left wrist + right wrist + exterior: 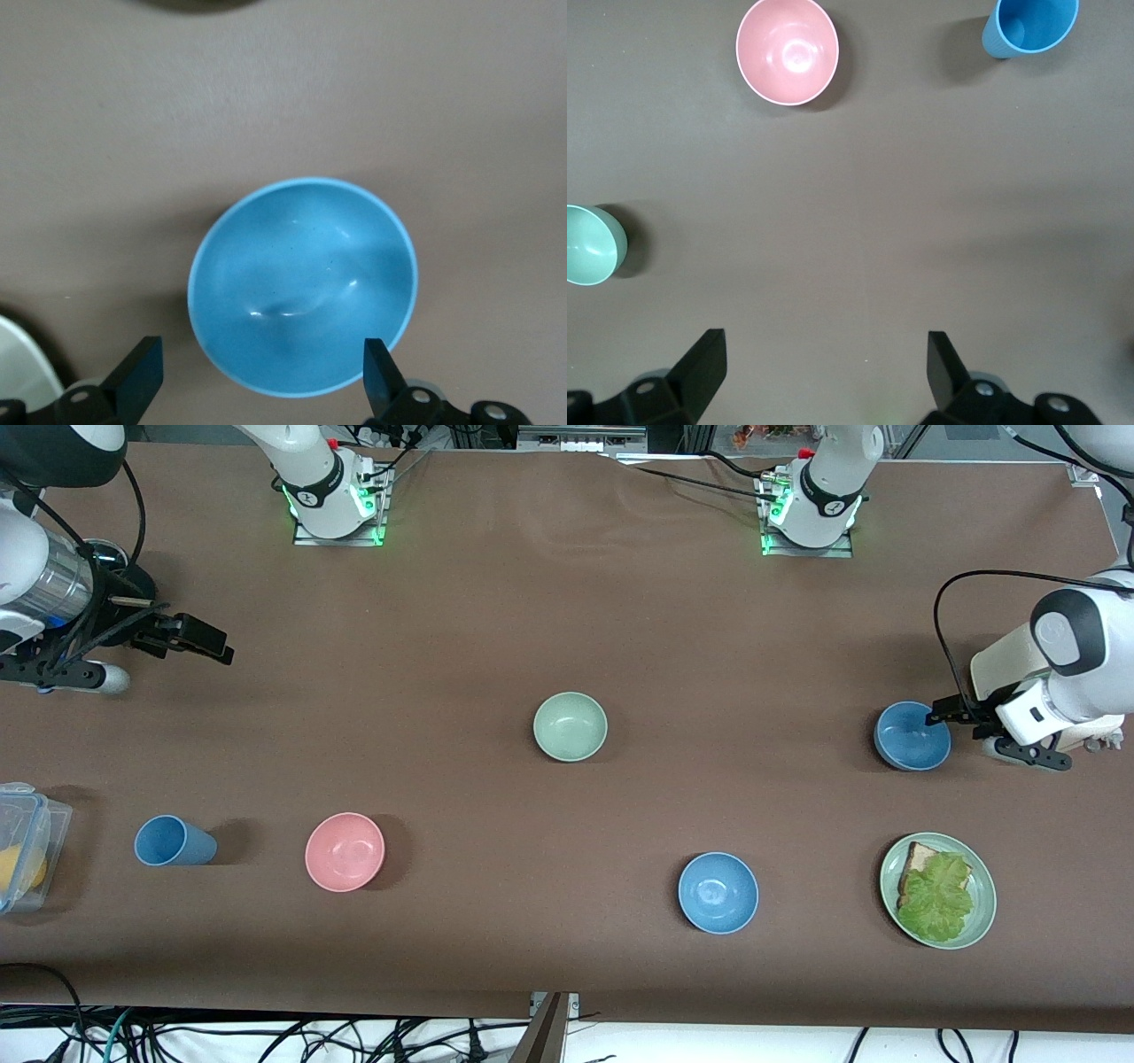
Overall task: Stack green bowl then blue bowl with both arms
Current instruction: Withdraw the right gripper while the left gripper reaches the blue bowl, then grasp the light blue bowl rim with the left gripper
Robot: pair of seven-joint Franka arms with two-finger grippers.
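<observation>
Front view: my left gripper (941,715) sits at the right edge of the frame, fingers apart, at the rim of the small round medium-blue bowl (912,735), which is empty. The small round pale mint-green bowl (570,726) stands empty at centre frame, well apart from it. Low in the frame are a second blue bowl (718,892), a pale-green plate (982,886) holding bread topped with lettuce (937,895), a pink bowl (345,851), a blue cup (173,841) and a clear plastic box (25,841) with something yellow inside. My right gripper (202,638) waits at upper left over bare brown table (549,602).

Left wrist view: my fingers (142,372) are spread, framing the blue bowl (303,285).

Right wrist view: fingers (704,359) spread above bare table; green bowl (592,245) at the left edge, pink bowl (787,50) and cup (1032,25) along the top.
</observation>
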